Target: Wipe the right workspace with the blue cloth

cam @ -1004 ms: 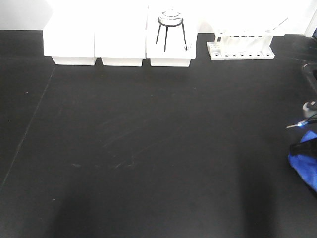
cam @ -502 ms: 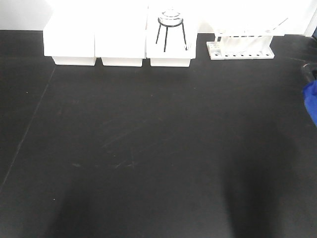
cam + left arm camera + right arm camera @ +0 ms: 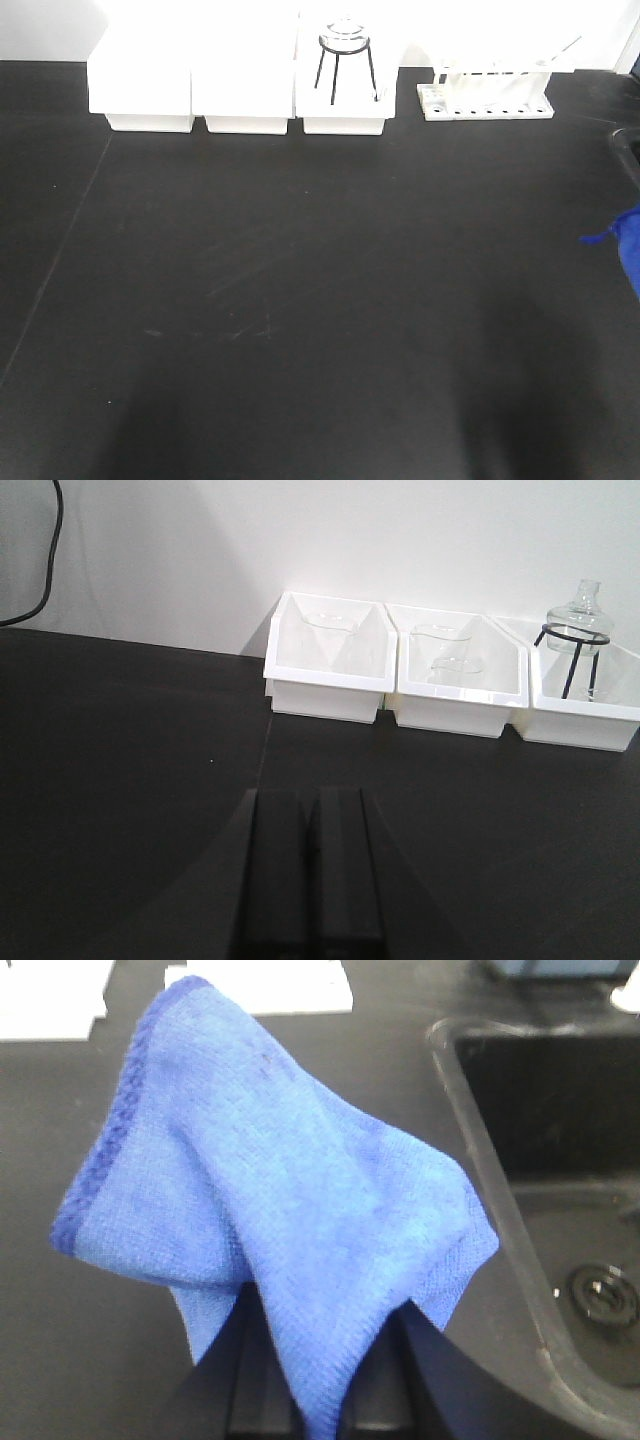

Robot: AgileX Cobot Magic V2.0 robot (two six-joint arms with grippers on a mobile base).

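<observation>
The left fingers [image 3: 340, 870] are pressed together with nothing between them, over the black surface [image 3: 300, 250]. At the back stand three white bins [image 3: 240, 90], the rightmost holding a tripod [image 3: 345, 60], then a tube rack [image 3: 485, 95]. Far right, the blue cloth [image 3: 270, 1210] is bunched and pinched in the right fingers [image 3: 262, 1390], just beside a sink [image 3: 495, 1195]
</observation>
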